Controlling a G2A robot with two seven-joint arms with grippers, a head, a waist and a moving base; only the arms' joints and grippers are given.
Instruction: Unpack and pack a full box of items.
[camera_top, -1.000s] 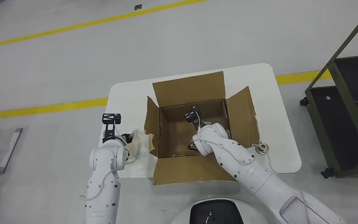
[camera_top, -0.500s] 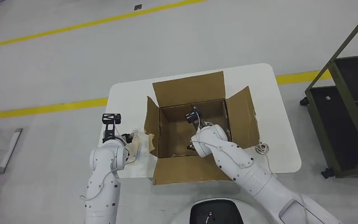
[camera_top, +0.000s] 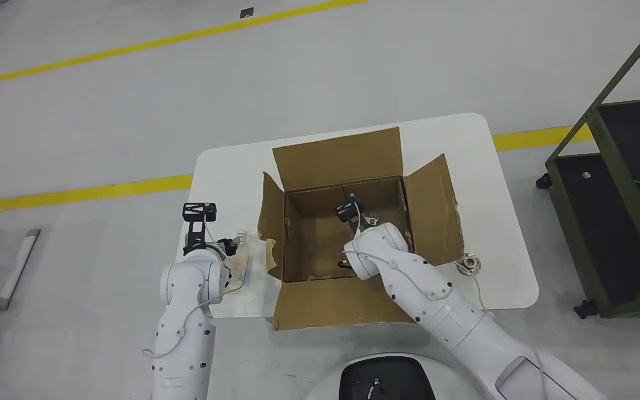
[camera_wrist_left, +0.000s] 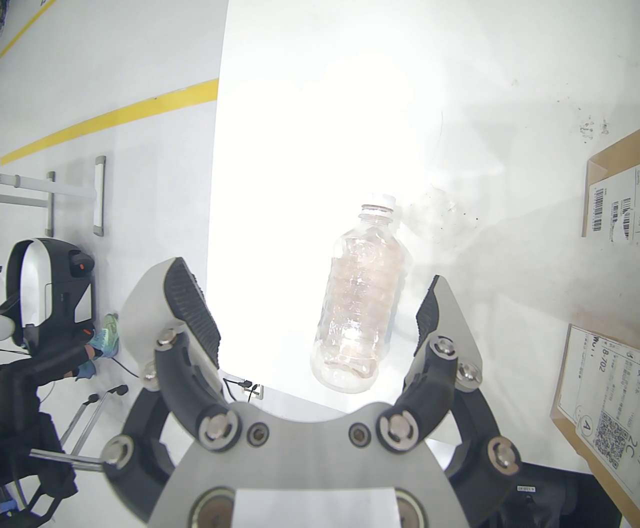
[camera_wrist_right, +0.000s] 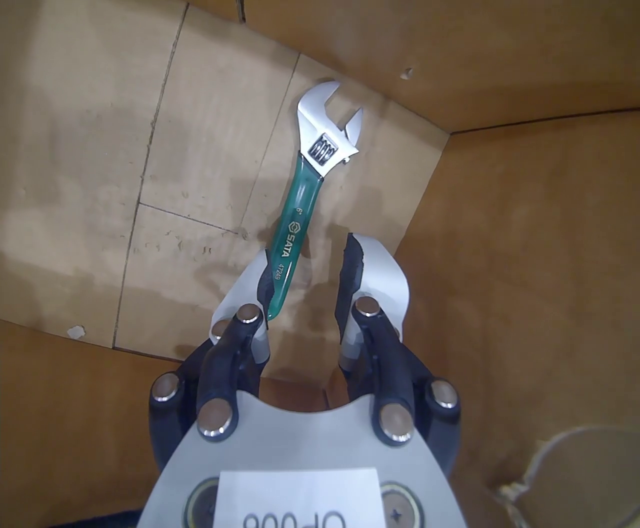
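An open cardboard box (camera_top: 340, 158) stands mid-table on the white table (camera_top: 230, 170). My right arm reaches down into it. On the box floor (camera_wrist_right: 100, 150) lies an adjustable wrench (camera_wrist_right: 300, 200) with a green handle and a steel head. My right gripper (camera_wrist_right: 308, 255) is open around the handle's end, and one finger (camera_wrist_right: 262, 280) touches the handle. Left of the box a clear empty plastic bottle (camera_wrist_left: 360, 300) lies on its side near the table's edge. My left gripper (camera_wrist_left: 307, 277) hangs open just above the bottle (camera_top: 247, 255), not touching it.
The box's labelled outer flap (camera_wrist_left: 610, 200) is close beside the bottle. A small ring-shaped object (camera_top: 467, 265) lies on the table right of the box. A dark metal rack (camera_top: 600, 200) stands off the table at far right.
My right arm has shifted slightly inside the box. The left arm and the bottle have kept still.
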